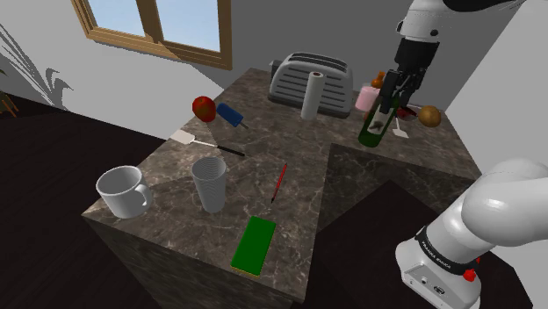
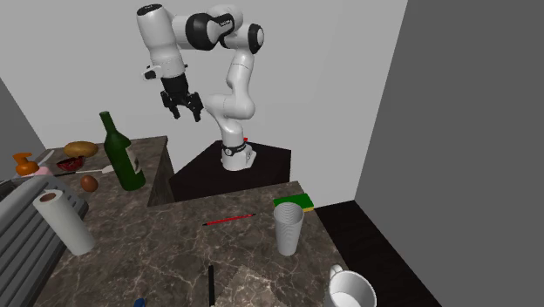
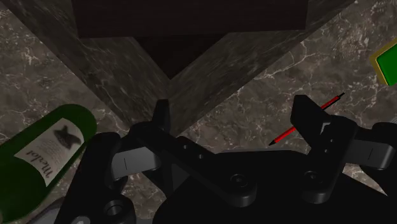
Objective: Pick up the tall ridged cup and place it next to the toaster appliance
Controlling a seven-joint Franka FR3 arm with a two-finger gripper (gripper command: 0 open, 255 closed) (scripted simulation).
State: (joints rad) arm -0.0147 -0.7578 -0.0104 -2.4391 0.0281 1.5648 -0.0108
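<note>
Jaws spread open, empty, on the all-black two-finger gripper point(image 1: 395, 95) in the shoulder view's upper right. The tall ridged grey cup point(image 1: 210, 183) stands upright lower left, well apart from the grey slotted toaster point(image 1: 310, 81).

- Shoulder view, clock read from the cup point(image 1: 210, 182): mug point(image 1: 123, 191) at 9, near but apart, with a gap between them.
- Pen point(image 1: 278, 183) at 2, sponge point(image 1: 254, 245) at 5, spatula point(image 1: 204, 143) at 12: all lie flat and low, open air over the cup.
- Roll point(image 1: 313, 95) stands upright at the toaster's point(image 1: 294, 75) 6, blocking its front.
- Bare counter point(image 1: 285, 136) opens at the roll's 7.
- Second exterior view: tall bottle point(image 2: 122, 157) at the gripper's point(image 2: 186, 109) 8, apart from it.
</note>
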